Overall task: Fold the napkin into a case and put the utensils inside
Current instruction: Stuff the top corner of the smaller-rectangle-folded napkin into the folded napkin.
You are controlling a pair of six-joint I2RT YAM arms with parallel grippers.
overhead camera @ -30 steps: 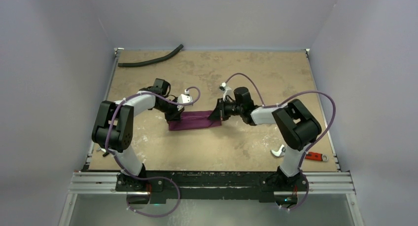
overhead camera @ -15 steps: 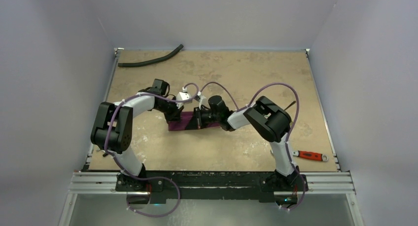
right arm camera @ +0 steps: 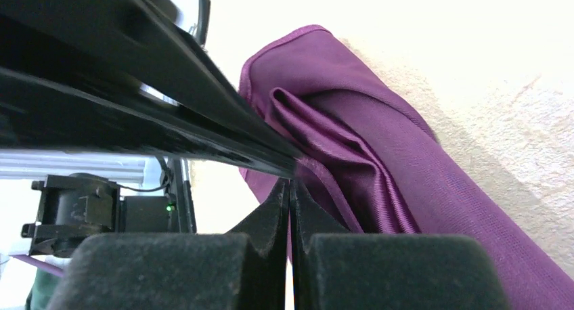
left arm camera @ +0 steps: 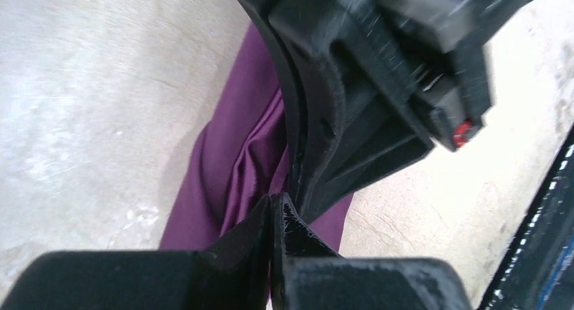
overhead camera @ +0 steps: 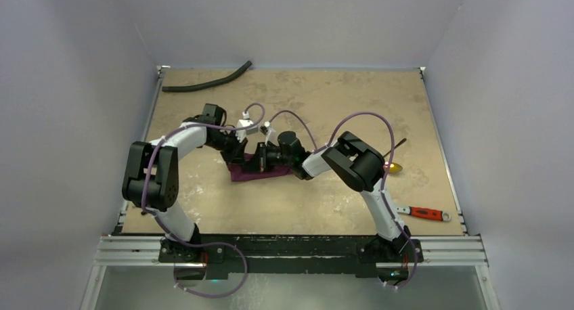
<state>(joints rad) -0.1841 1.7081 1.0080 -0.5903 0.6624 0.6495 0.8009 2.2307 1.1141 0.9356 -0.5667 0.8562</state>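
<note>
The plum-purple napkin lies bunched in a short folded band on the table, under my two grippers. My left gripper is shut on its left end; in the left wrist view the closed tips pinch creased cloth. My right gripper is shut on a folded edge right beside it; in the right wrist view cloth runs between the tips. The two grippers nearly touch. The spoon with its gold bowl lies at the right. The fork is not in view.
A red-handled tool lies near the front right corner. A long black hose lies at the back left. Grey walls stand close around the table's edges.
My right gripper has moved left along the napkin toward my left gripper. The napkin band is about as long as before. The spoon has come into view behind the right arm.
</note>
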